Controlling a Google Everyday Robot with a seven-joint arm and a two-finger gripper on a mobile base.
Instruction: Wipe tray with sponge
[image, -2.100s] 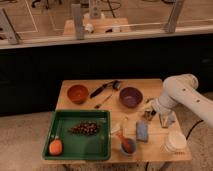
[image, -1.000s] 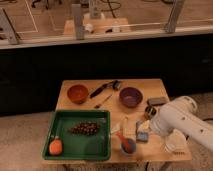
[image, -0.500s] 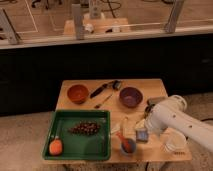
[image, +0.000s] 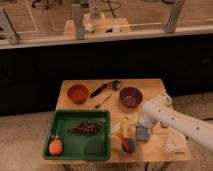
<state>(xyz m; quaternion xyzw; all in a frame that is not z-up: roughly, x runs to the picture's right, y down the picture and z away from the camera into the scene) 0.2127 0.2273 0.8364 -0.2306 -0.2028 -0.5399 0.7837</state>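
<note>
The green tray lies at the table's front left, holding a dark bunch and an orange item. The blue-grey sponge lies flat on the table to the right of the tray, near the front edge. My white arm reaches in from the right. My gripper hangs open right over the sponge, and its body hides the sponge's far edge. I cannot tell whether it touches the sponge.
An orange bowl, a black brush, a small utensil and a purple bowl line the back. A pale yellowish block, a cup with a red tool and a white cup crowd the front right.
My arm has swung left and lowered from the table's right side until the gripper stands over the sponge. The objects on the table have not moved.
</note>
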